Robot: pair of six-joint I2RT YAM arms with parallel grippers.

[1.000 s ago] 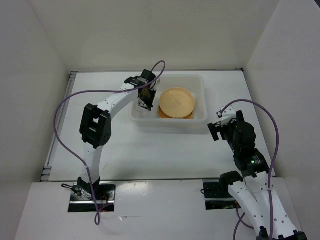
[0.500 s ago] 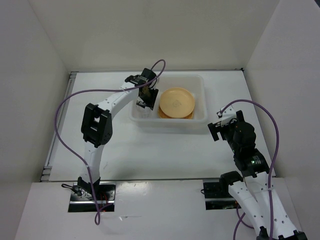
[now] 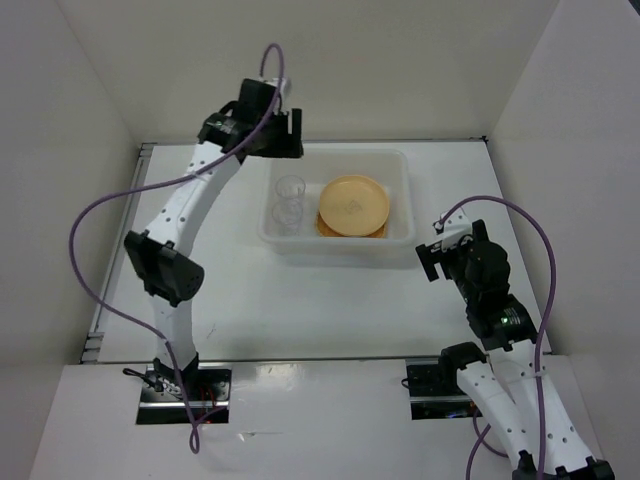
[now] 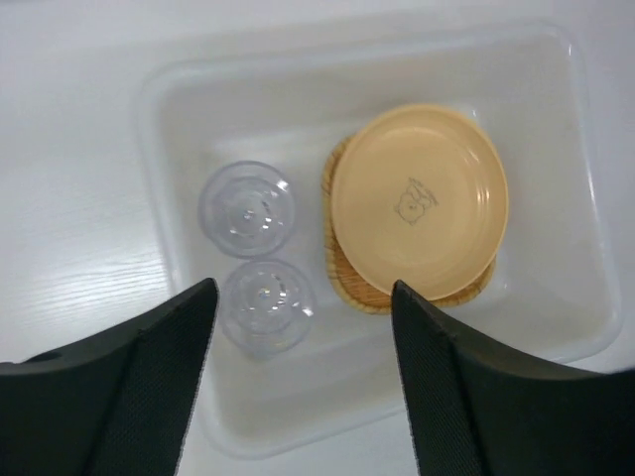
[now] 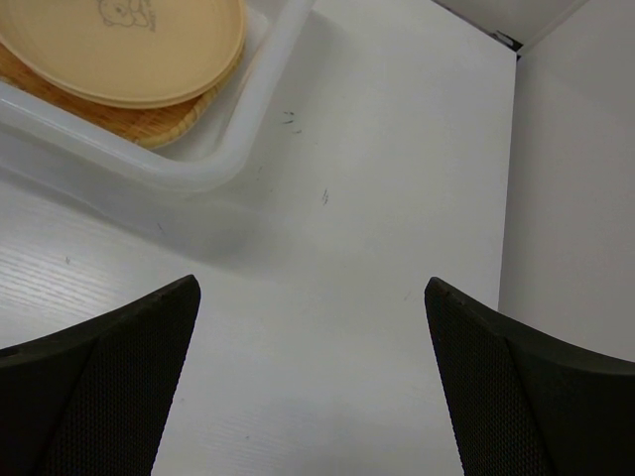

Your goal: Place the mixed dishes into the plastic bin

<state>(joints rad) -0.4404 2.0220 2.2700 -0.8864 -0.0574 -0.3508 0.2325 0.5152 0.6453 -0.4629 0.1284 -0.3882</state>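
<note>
— Inside the plastic bin [image 4: 541,139], what sits where?

— A tan plate [image 4: 417,203] lies flat on the wicker tray [image 4: 349,283], whose woven edge peeps out at the plate's 7 o'clock. At the plate's 9 o'clock stand two clear cups, mouths up: the far cup [image 4: 247,209] and the near cup [image 4: 267,306], just beside each other. Whether a second plate hides under the top one, I cannot tell.

— And the bin itself?

— It rests on the bench [image 5: 377,198], its long axis running 9 to 3 o'clock in the overhead view.

— Which arm is closer?

— The left end effector [image 4: 303,382] hangs high over the bin's 10 o'clock corner, fingers spread wide and empty. From its own camera the dishes lie below, toward 12 o'clock. The right end effector [image 5: 313,382] sits off the 4 o'clock corner, equally wide and holding nothing, with the bin at its 10 o'clock.

— Do the cameras differ?

— Yes. The left wrist shows both cups and nearly the whole bin floor. The right wrist catches only one corner with plate and tray edge, and no cups. Only the overhead view shows both arms, and no dish appears outside the bin there. I judge the task done or nearly so, and any next move is a retreat rather than a grasp.
</note>
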